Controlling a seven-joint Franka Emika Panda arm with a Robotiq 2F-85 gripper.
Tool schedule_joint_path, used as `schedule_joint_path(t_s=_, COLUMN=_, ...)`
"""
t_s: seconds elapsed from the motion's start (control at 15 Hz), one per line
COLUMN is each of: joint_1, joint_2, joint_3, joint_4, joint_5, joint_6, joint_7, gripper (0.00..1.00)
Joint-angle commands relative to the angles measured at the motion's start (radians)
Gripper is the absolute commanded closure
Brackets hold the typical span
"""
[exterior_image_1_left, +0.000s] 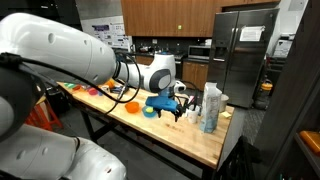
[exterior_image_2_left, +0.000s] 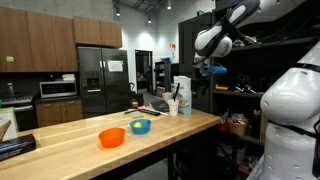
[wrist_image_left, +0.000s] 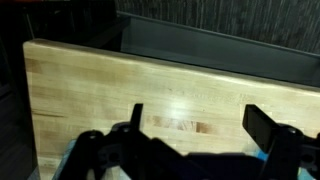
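My gripper (wrist_image_left: 198, 118) is open in the wrist view. Its two dark fingers (wrist_image_left: 137, 116) stand wide apart with only bare wood between them. It hangs over the butcher-block table (wrist_image_left: 90, 85) and holds nothing. In both exterior views the gripper (exterior_image_1_left: 172, 110) (exterior_image_2_left: 214, 69) sits above the table end, near a cluster of white bottles and containers (exterior_image_1_left: 210, 105) (exterior_image_2_left: 180, 98). An orange bowl (exterior_image_1_left: 130, 106) (exterior_image_2_left: 112, 137) and a small blue bowl (exterior_image_1_left: 150, 112) (exterior_image_2_left: 140, 126) rest on the table, to one side of the gripper.
The table's far edge (wrist_image_left: 200, 62) drops to dark floor. Pink and orange items (exterior_image_1_left: 88, 90) lie at the table's far end. A steel fridge (exterior_image_1_left: 240, 55) (exterior_image_2_left: 100, 80) and wooden cabinets stand behind. The robot's white body (exterior_image_2_left: 290, 120) fills one side.
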Motion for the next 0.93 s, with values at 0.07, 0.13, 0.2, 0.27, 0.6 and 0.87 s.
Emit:
schedule_joint_path(t_s=0.07, joint_1=-0.008, joint_2=0.001, joint_3=0.008, joint_4=0.002, joint_5=0.006, joint_6=-0.002, joint_7=-0.004, gripper=0.00)
schedule_joint_path(t_s=0.13, joint_1=-0.008, joint_2=0.001, joint_3=0.008, joint_4=0.002, joint_5=0.006, joint_6=-0.002, joint_7=-0.004, gripper=0.00)
schedule_joint_path(t_s=0.2, joint_1=-0.008, joint_2=0.001, joint_3=0.008, joint_4=0.002, joint_5=0.006, joint_6=-0.002, joint_7=-0.004, gripper=0.00)
schedule_joint_path(t_s=0.27, joint_1=-0.008, joint_2=0.001, joint_3=0.008, joint_4=0.002, joint_5=0.006, joint_6=-0.002, joint_7=-0.004, gripper=0.00)
schedule_joint_path(t_s=0.6, joint_1=-0.002, joint_2=-0.001, joint_3=0.003, joint_4=0.002, joint_5=0.011, joint_6=-0.008, joint_7=-0.019, gripper=0.00)
schedule_joint_path(t_s=0.87, joint_1=0.028, joint_2=-0.004, joint_3=-0.024, joint_4=0.007, joint_5=0.007, joint_6=-0.056, joint_7=-0.162, gripper=0.00)
